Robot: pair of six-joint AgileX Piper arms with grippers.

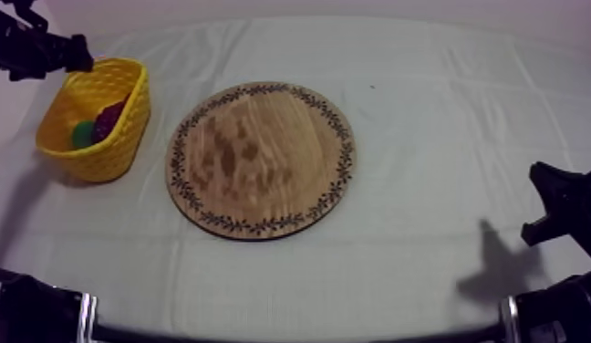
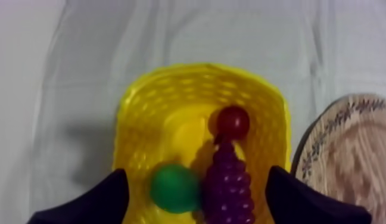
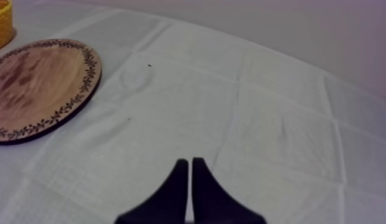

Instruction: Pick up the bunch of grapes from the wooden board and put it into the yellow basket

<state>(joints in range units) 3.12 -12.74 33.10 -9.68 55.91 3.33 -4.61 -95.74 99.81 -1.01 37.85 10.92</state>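
Observation:
The purple bunch of grapes lies inside the yellow basket, beside a small red fruit and a round green fruit. My left gripper hangs over the basket, open, with one finger at each side and nothing held. From above, the basket stands at the table's left with the grapes in it and my left gripper at its far rim. The round wooden board is bare. My right gripper is shut on nothing above the cloth, low at the right.
The board lies to one side of my right gripper, with the basket's rim beyond it. Bare cloth surrounds the board. The board's patterned edge sits close beside the basket.

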